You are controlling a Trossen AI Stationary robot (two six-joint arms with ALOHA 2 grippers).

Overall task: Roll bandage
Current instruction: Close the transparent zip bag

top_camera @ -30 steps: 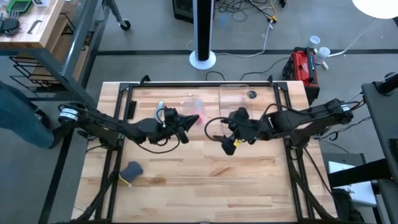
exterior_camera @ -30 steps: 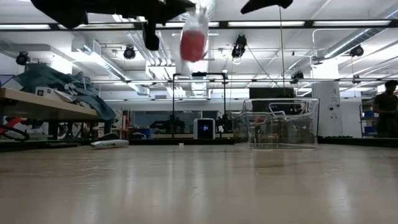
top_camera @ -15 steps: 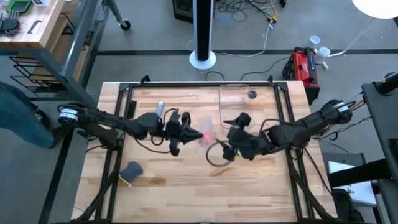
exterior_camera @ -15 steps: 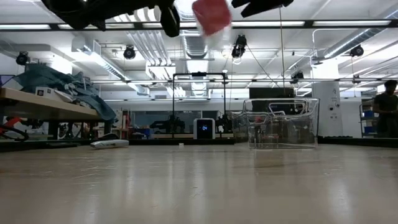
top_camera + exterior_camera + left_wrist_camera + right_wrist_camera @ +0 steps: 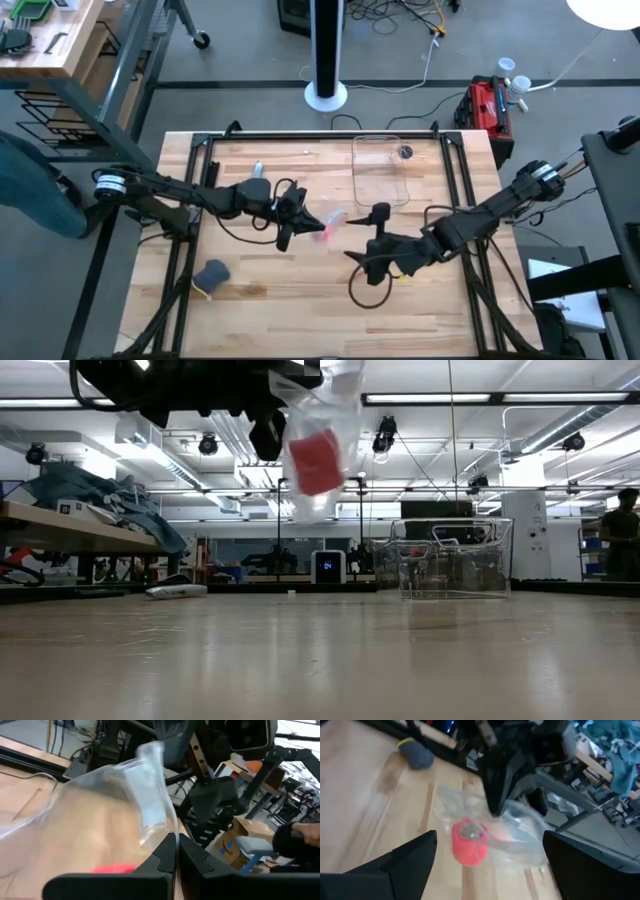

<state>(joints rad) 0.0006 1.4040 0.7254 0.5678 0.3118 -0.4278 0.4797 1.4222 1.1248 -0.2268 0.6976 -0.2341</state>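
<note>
Left pincer (image 5: 300, 212): raised above the desk (image 5: 300, 300), fingers pressed together on the edge of a clear plastic bag (image 5: 325, 435).

Bandage (image 5: 468, 842): small pink-red roll inside that bag, hanging just beyond the left pincer's tips, between the two pincers and off the desk surface.

Right pincer (image 5: 378, 215): near the bag on its far side from the left pincer, fingers spread wide, touching nothing; the bag lies in front of its open gap.

Clear plastic bin (image 5: 377, 165): on the desk behind the right pincer, toward the back edge.

Dark grey-blue lump (image 5: 212, 272): on the desk, well apart from the left pincer, toward the front.
</note>
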